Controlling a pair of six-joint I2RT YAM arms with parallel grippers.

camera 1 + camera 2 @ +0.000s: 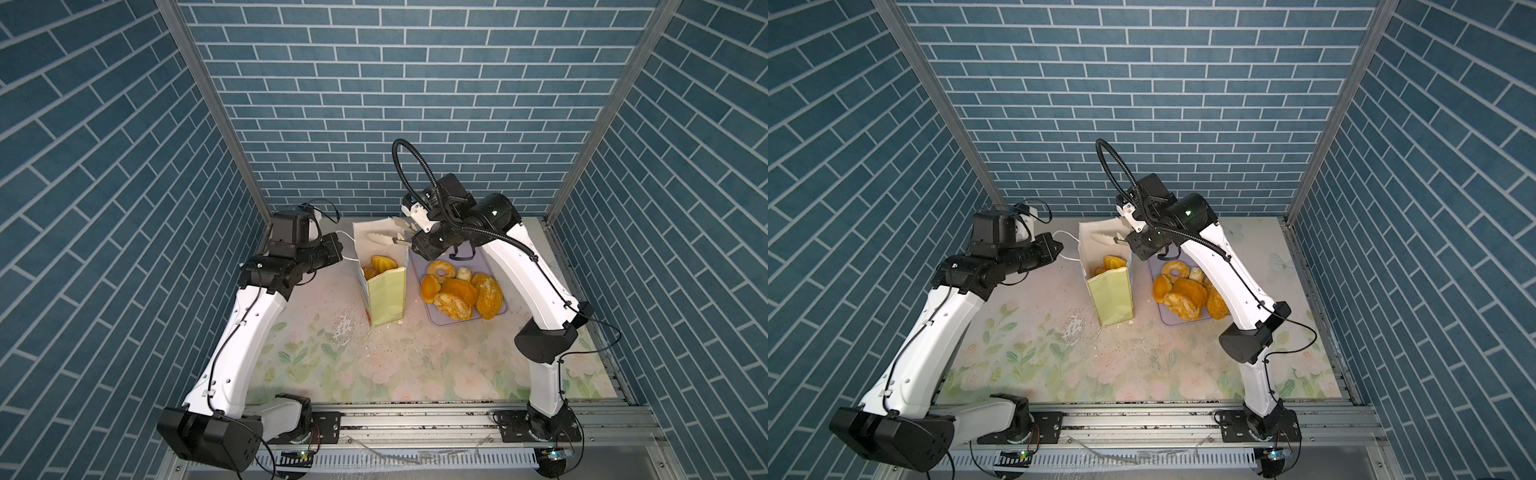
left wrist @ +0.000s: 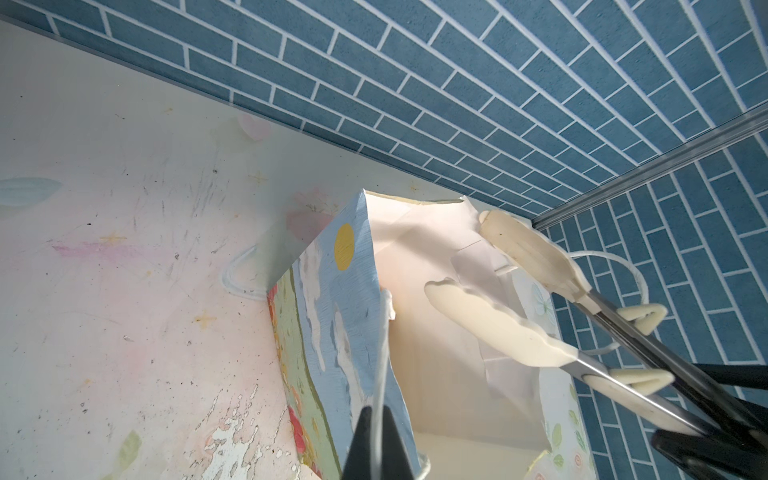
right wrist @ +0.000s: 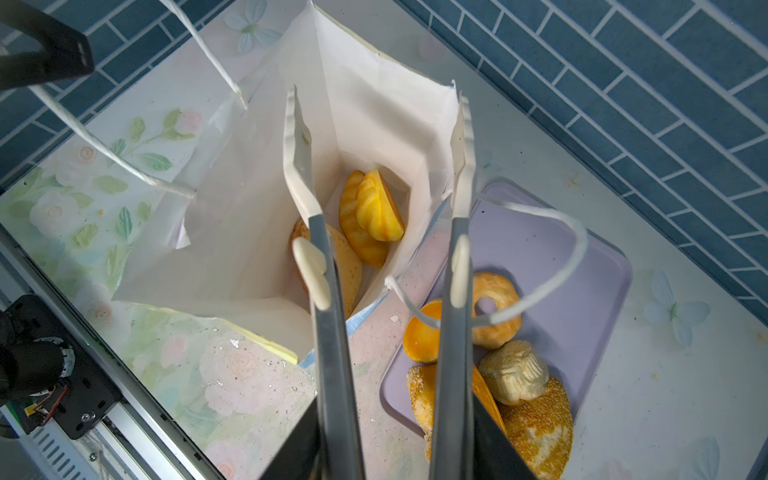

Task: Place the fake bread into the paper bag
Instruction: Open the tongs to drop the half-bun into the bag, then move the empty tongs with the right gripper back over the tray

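The paper bag (image 1: 386, 299) (image 1: 1111, 299) stands upright and open mid-table. Its white lining (image 3: 249, 232) and blue face (image 2: 345, 324) show in the wrist views. Three pieces of fake bread lie inside: two ridged pastries (image 3: 374, 212) (image 1: 381, 262) (image 1: 1113, 262) and a flatter bun (image 3: 349, 262). More bread, with a ring doughnut (image 1: 441, 269) (image 3: 494, 307) and a seeded loaf (image 1: 488, 296), sits on the tray. My left gripper (image 2: 377, 415) (image 1: 341, 249) (image 1: 1061, 247) is shut on the bag's cord handle (image 2: 384, 353). My right gripper (image 3: 380, 137) (image 1: 390, 232) (image 1: 1111, 232) (image 2: 459, 251) carries tong-like fingers, spread open and empty over the bag's mouth.
A lilac tray (image 1: 432, 318) (image 1: 1169, 320) (image 3: 582, 291) lies just right of the bag. The bag's other cord handle (image 3: 577, 237) loops over the tray. The floral table cover has a worn patch (image 1: 345, 328). Brick-patterned walls close three sides.
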